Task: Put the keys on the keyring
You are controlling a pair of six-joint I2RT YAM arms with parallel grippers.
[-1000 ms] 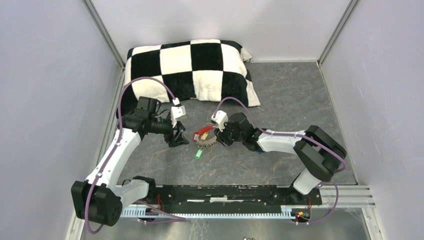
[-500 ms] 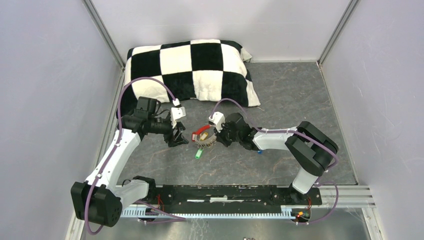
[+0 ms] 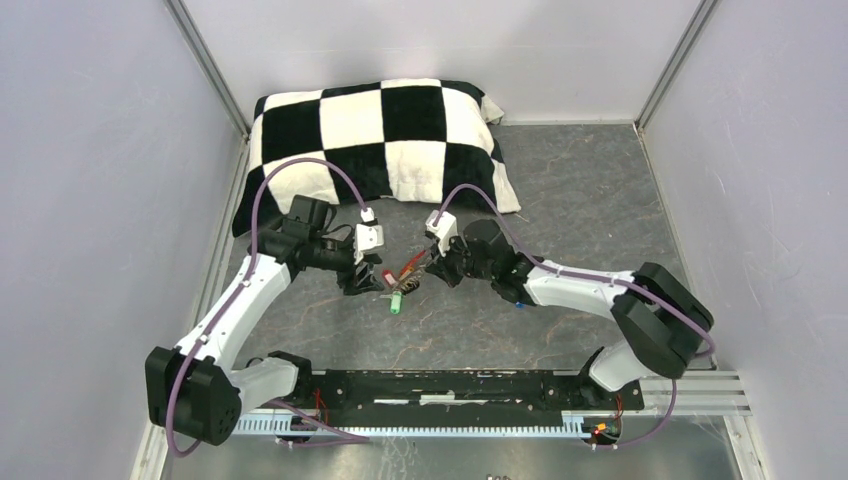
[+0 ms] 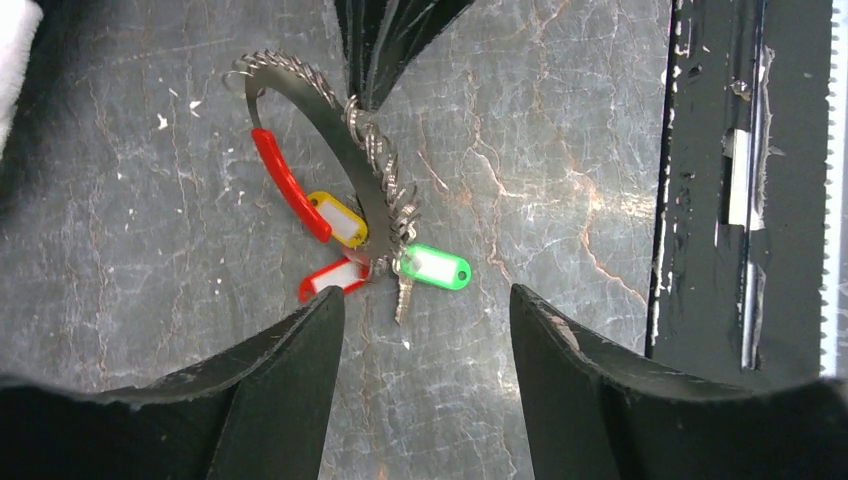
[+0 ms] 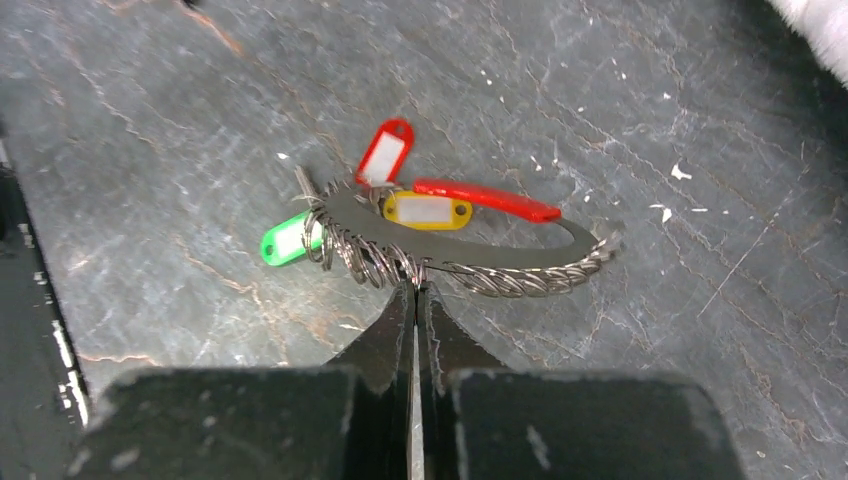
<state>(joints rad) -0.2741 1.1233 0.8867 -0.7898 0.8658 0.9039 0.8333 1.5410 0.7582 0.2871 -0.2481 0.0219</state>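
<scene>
Keyring (image 5: 450, 250) is lifted over mid-surface (image 5: 650, 330), between both arms. Right gripper (image 5: 415, 290) closed, pinching keyring's coiled edge. Three keys counted: green key (image 4: 435, 268), yellow key (image 4: 338, 218), red key (image 4: 330, 278), clustered against keyring; whether threaded, cannot tell. One red curved strip (image 4: 288, 185) alongside. Left gripper (image 4: 425, 293) open, fingers short of green key. Top view alone shows whole checkered cushion (image 3: 385, 140) at rear and blue speck (image 3: 519, 303) beside right arm.

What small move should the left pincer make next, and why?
Probably lower the left pincer and close it on the green key. The right pincer is shut on the keyring, while the open left one faces the green key, which lies against the ring's edge.
</scene>
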